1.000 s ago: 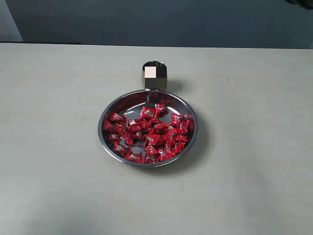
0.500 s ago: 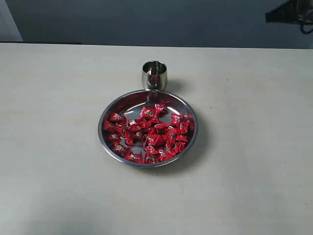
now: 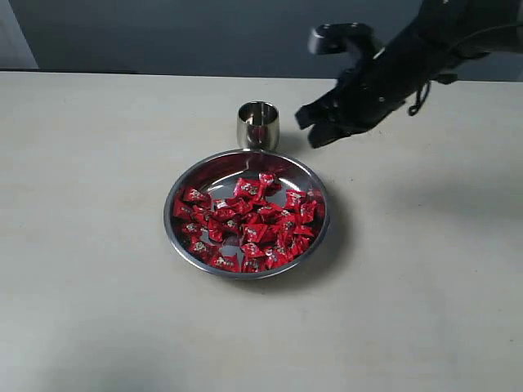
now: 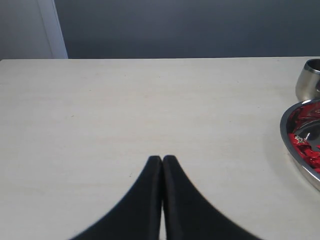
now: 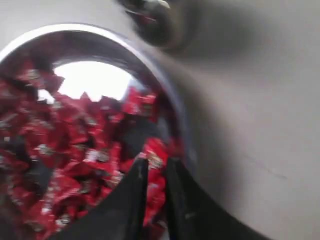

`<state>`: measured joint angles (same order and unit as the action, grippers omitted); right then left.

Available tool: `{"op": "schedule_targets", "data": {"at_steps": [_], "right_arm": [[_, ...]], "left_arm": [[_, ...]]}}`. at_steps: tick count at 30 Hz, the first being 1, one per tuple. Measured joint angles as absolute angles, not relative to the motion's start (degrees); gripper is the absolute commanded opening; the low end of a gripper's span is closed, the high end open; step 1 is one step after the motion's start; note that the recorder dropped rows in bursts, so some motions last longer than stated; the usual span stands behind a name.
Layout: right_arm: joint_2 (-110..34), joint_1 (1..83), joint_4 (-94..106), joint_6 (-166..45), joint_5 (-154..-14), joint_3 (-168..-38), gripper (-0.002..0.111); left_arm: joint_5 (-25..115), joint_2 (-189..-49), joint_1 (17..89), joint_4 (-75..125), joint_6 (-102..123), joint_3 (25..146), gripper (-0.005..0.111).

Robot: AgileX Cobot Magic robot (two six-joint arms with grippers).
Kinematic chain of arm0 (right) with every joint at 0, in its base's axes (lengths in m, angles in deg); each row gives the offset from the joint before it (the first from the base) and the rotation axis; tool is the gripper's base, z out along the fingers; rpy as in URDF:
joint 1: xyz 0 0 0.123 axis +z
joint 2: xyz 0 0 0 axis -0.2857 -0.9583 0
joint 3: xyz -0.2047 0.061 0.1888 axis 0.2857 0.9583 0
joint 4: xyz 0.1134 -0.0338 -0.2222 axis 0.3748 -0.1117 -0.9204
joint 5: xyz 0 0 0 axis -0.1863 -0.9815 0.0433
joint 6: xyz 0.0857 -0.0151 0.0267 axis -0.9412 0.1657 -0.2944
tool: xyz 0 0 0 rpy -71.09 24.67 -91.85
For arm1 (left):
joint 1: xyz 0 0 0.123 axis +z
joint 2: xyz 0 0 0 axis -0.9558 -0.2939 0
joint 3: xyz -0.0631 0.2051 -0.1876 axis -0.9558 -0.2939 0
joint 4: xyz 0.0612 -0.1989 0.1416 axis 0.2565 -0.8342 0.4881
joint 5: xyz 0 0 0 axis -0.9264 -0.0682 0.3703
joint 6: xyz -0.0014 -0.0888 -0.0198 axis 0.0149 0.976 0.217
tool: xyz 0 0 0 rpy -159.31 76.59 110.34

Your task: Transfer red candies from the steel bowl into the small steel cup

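Note:
Many red candies (image 3: 249, 224) lie heaped in the steel bowl (image 3: 168, 229) at the table's middle. Just behind the bowl, touching its far rim, stands the small steel cup (image 3: 258, 125). My right gripper (image 3: 311, 128) hangs in the air to the right of the cup, over the bowl's far right edge. In the blurred right wrist view its fingers (image 5: 156, 165) stand a little apart, open, with the candies (image 5: 75, 145) and bowl rim (image 5: 167, 87) below. My left gripper (image 4: 162, 159) is shut and empty over bare table, left of the bowl (image 4: 292, 147) and cup (image 4: 310, 80).
The pale table (image 3: 98, 163) runs wide on all sides of the bowl. A dark wall (image 3: 204, 33) stands behind the table's far edge. The right arm (image 3: 425, 49) reaches in from the upper right, above the table.
The right arm has come in from the upper right corner and swung down toward the cup and bowl. Its jaws have parted slightly. Bowl, cup and candies have not moved.

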<state>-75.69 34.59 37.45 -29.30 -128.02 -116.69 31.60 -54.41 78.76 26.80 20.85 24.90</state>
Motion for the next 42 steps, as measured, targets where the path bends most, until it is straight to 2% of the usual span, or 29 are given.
{"op": "schedule_targets", "data": {"at_steps": [2, 4, 12, 31, 42], "right_arm": [[-75.69, 37.61, 40.10, -25.70, -127.24, -116.69, 0.048], [-75.69, 40.48, 41.26, -23.93, -125.02, -116.69, 0.053], [-76.55, 46.17, 41.87, -22.97, -116.04, -116.69, 0.047], [-86.60, 46.36, 42.29, -22.97, -115.62, -116.77, 0.047], [-87.05, 46.41, 42.34, -22.97, -113.22, -116.77, 0.047]], "left_arm": [[31.60, -54.41, 78.76, 26.86, 20.85, 24.90, 0.000], [31.60, -54.41, 78.76, 26.96, 20.85, 24.90, 0.000], [31.60, -54.41, 78.76, 26.96, 20.85, 24.90, 0.000], [31.60, -54.41, 78.76, 26.96, 20.85, 24.90, 0.000], [31.60, -54.41, 78.76, 26.96, 20.85, 24.90, 0.000]]}}
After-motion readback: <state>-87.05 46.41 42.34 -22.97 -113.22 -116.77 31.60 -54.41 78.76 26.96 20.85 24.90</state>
